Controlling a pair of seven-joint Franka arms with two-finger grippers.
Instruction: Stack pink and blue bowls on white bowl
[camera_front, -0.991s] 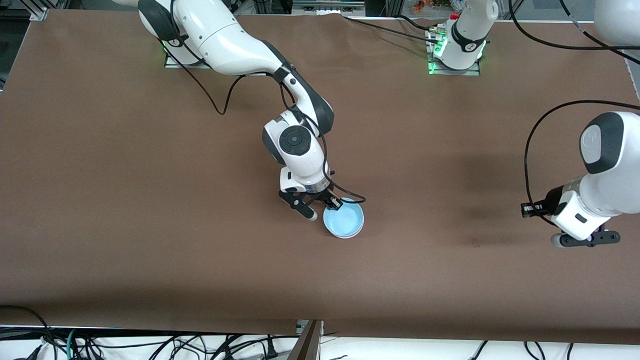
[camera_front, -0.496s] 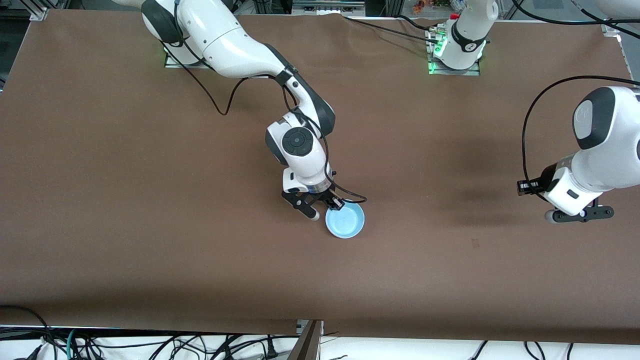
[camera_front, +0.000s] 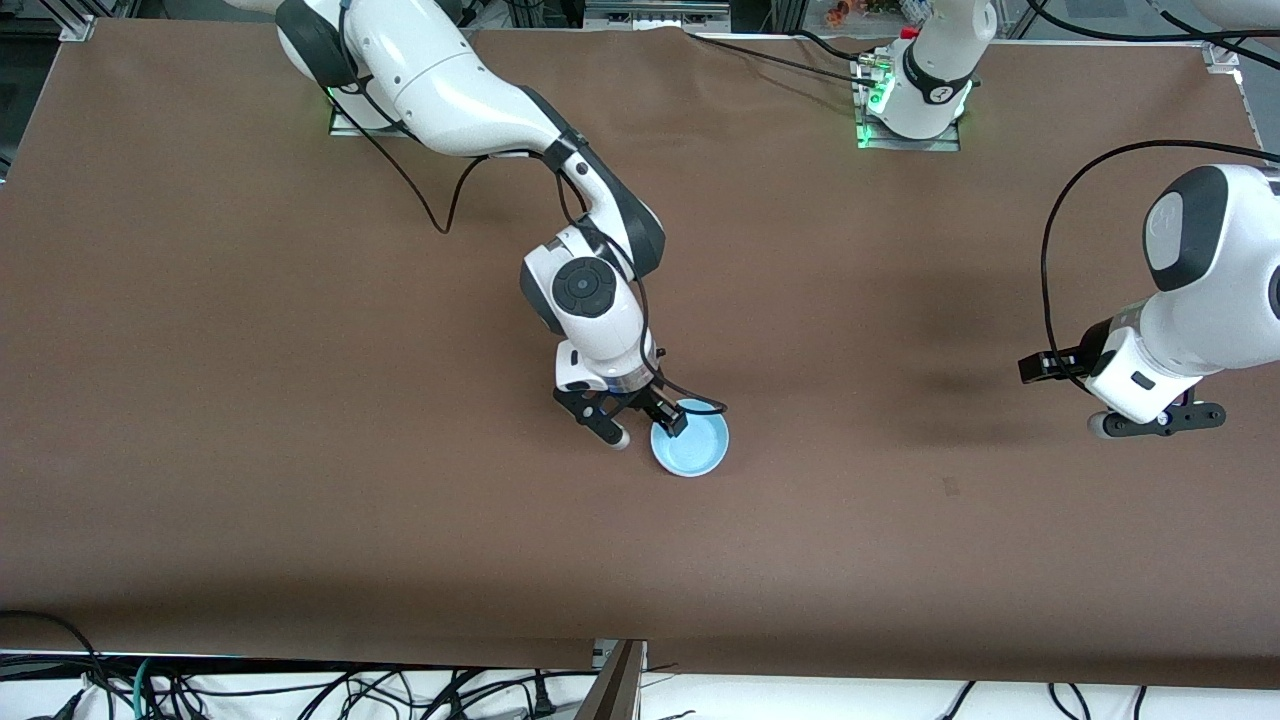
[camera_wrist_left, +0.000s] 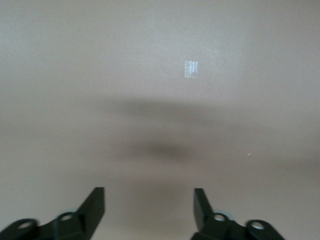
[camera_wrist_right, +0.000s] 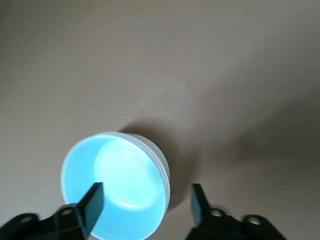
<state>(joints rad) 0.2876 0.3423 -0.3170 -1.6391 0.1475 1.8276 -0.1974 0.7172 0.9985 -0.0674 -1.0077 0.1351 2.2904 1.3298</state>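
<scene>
The light blue bowl (camera_front: 690, 445) sits mid-table, and in the right wrist view the blue bowl (camera_wrist_right: 117, 192) shows a white rim (camera_wrist_right: 162, 165) just under its own, the white bowl it is nested in. The pink bowl is hidden. My right gripper (camera_front: 647, 430) is open and low at the bowl's rim, on the side toward the right arm's end; one finger (camera_wrist_right: 94, 200) is over the bowl's inside and the other is outside. My left gripper (camera_front: 1158, 422) hangs open and empty over bare table at the left arm's end; the left gripper (camera_wrist_left: 149, 192) holds nothing.
The brown table cover (camera_front: 300, 400) is bare around the bowls. A small piece of clear tape (camera_wrist_left: 191, 69) lies on the cover under the left wrist camera. A black cable (camera_front: 700, 405) from the right wrist loops over the bowl's rim.
The right gripper has gone from shut on the blue bowl's rim to open, leaving the bowl resting. The left gripper has opened too and shifted slightly toward the arms' bases.
</scene>
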